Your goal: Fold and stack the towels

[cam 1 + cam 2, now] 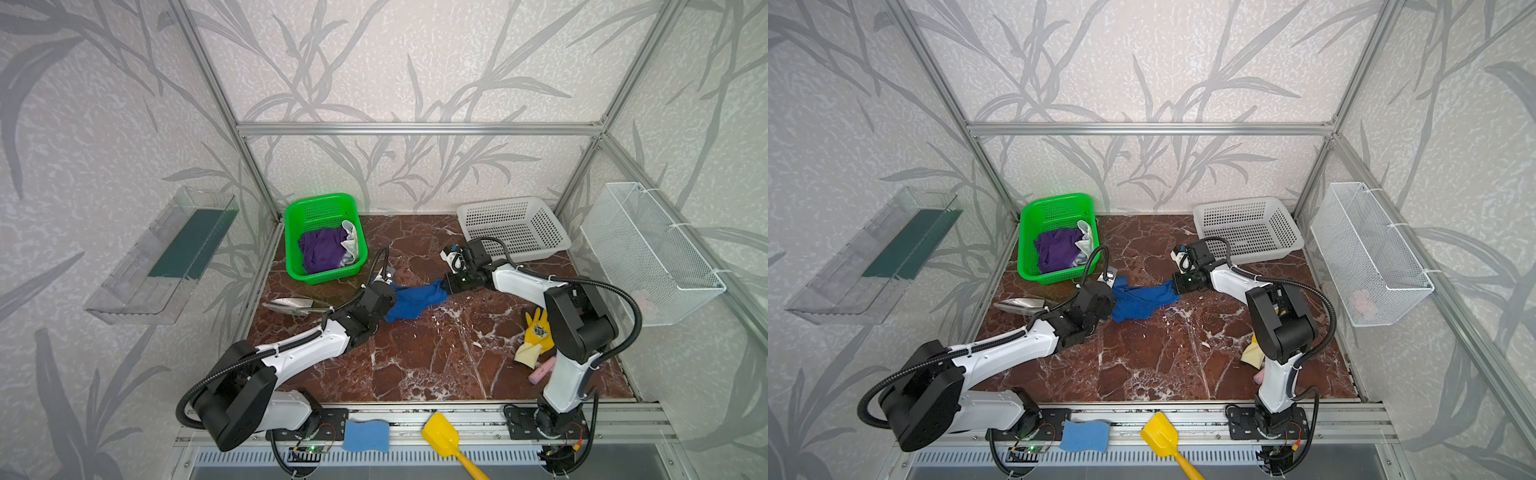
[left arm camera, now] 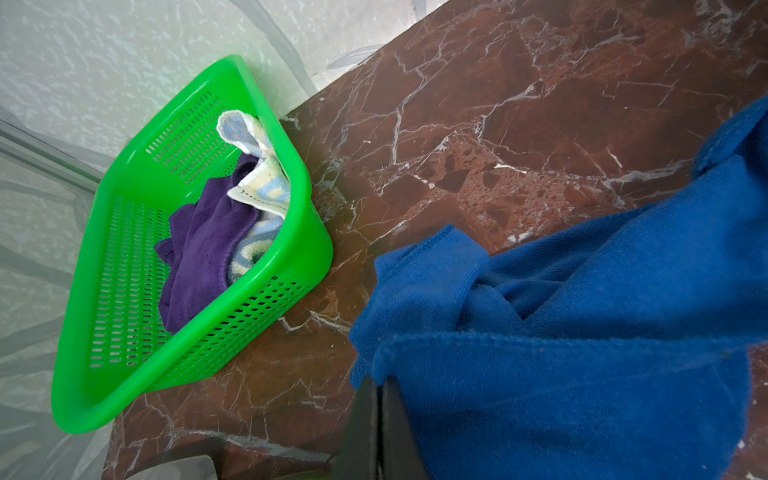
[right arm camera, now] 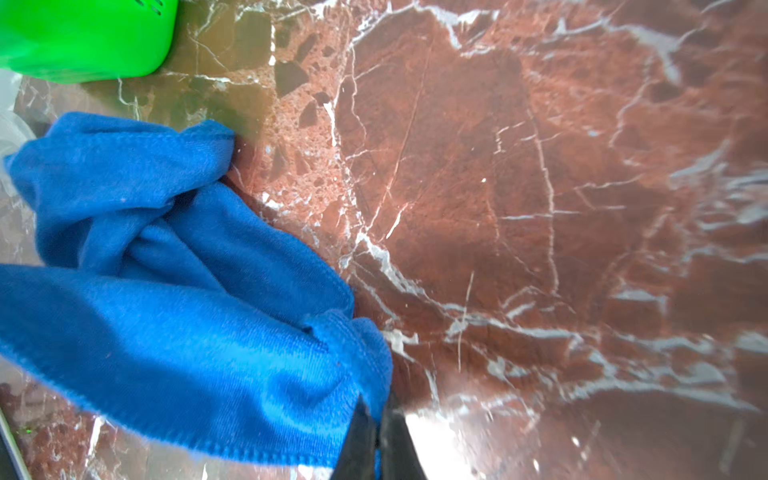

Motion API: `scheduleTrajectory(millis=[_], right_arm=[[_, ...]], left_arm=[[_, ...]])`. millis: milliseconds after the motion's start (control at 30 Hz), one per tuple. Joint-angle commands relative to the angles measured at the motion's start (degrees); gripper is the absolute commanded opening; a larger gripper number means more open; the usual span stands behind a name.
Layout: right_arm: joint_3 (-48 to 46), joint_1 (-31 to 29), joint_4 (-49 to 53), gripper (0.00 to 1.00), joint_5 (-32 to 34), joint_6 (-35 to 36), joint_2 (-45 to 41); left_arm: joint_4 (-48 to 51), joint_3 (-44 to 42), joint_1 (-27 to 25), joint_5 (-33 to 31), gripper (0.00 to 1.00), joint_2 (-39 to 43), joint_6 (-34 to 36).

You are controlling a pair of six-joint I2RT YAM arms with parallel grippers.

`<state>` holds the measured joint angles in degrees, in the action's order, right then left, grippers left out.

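Observation:
A royal blue towel (image 1: 415, 301) (image 1: 1140, 301) lies bunched and stretched between my two grippers over the marble table. My left gripper (image 2: 379, 382) is shut on one edge of the blue towel (image 2: 582, 332). My right gripper (image 3: 376, 409) is shut on a corner at the opposite end of the blue towel (image 3: 187, 311). In both top views a dark purple towel (image 1: 322, 249) (image 1: 1057, 249) lies crumpled in the green basket (image 1: 320, 199). A cream-white printed towel (image 1: 351, 241) (image 2: 257, 183) is tucked beside it, against the basket's wall.
A white basket (image 1: 515, 228) stands at the back right, a wire basket (image 1: 648, 249) hangs on the right wall. A yellow glove (image 1: 538, 332) lies by the right arm, a metal trowel (image 1: 291, 305) at left. A light-blue sponge (image 1: 365, 434) and a yellow scoop (image 1: 442, 436) lie on the front rail.

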<state>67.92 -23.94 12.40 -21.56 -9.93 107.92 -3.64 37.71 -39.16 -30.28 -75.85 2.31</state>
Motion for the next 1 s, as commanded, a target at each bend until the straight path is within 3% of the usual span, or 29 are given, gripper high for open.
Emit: scheduleTrajectory(millis=[0,267,533,967], right_arm=[[3.36,-0.31,1.12,0.09,-1.37,-0.66,2.10],[6.61,-0.58,3.52,0.20,0.94,2.18,4.98],[10.12,-0.57,6.71,0.35,1.41,14.30,4.50],[16.39,-0.57,11.02,0.44,-1.28,27.18,7.19]], left_arm=[[2.98,0.40,1.42,-3.06,0.00,0.62,-3.38],[12.21,3.20,3.90,-4.18,0.00,2.35,-8.02],[13.08,2.37,4.48,-3.55,0.00,5.36,-6.79],[17.02,0.19,4.68,-7.60,0.00,11.46,-4.78]])
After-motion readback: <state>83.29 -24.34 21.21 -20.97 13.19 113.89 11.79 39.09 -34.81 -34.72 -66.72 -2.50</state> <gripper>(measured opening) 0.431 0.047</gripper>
